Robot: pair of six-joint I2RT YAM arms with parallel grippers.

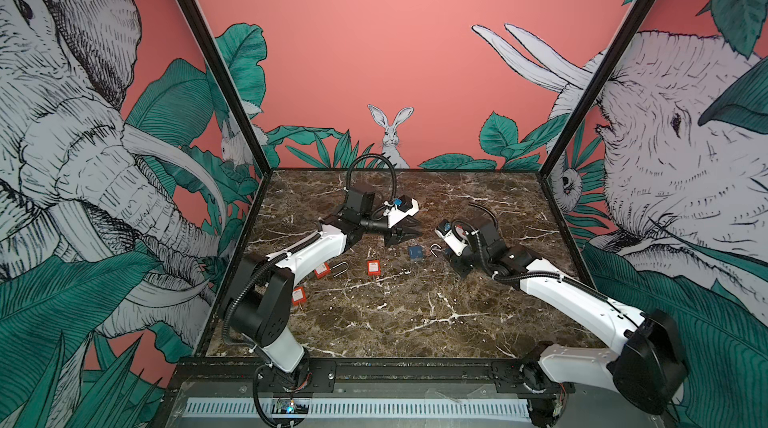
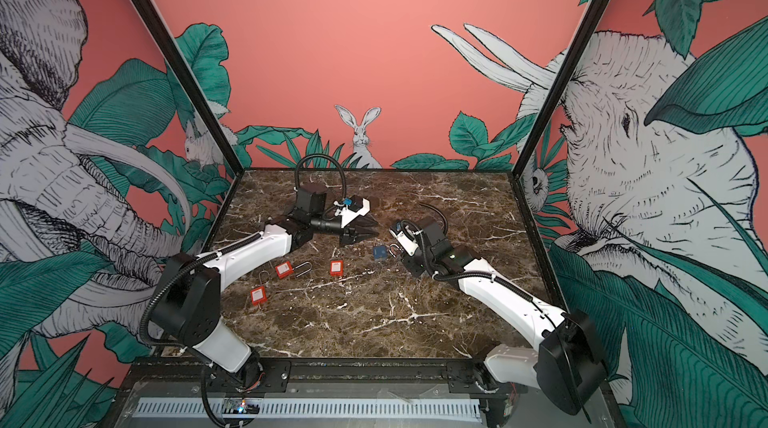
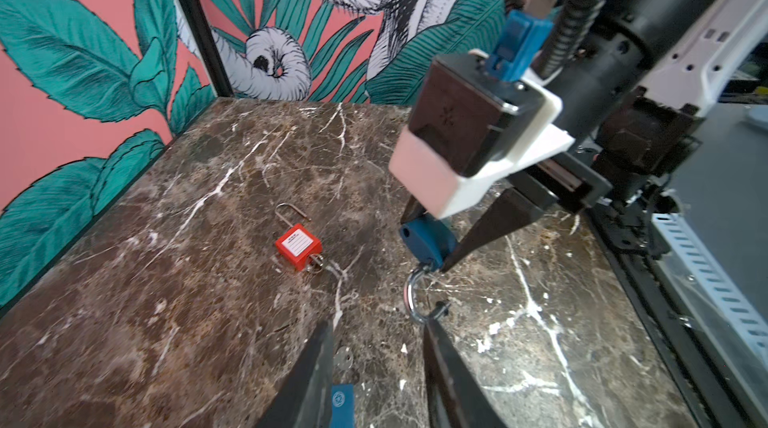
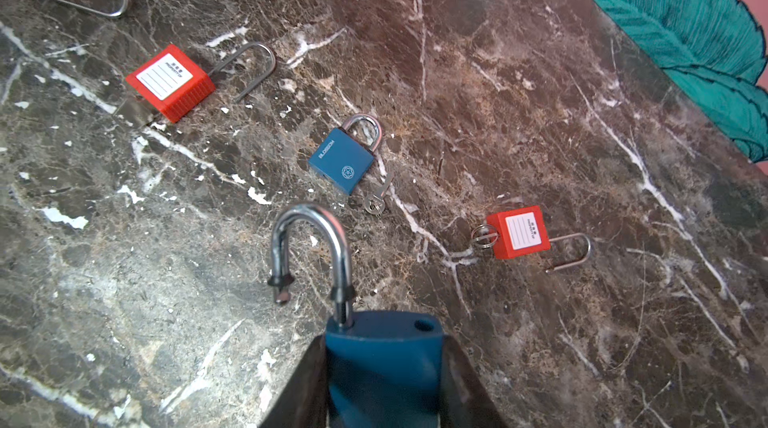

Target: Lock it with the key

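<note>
Between the right jaws, a blue padlock (image 4: 382, 363) is being gripped, its shackle standing open. Beyond them, a BLOSSOM padlock (image 4: 340, 160) is lying on the table (image 4: 540, 114), a key (image 4: 376, 197) just beside it. The left jaws are hovering near it, parted and gripping nothing.

Your dark brown marble tabletop (image 4: 519, 73) is veined white. Beside the blue square metal padlock with silver shackle (image 4: 343, 160), red plastic padlocks (image 4: 170, 83) carry white lined labels. Beyond it, coral wall panels (image 1: 415, 52) show teal leaves.
</note>
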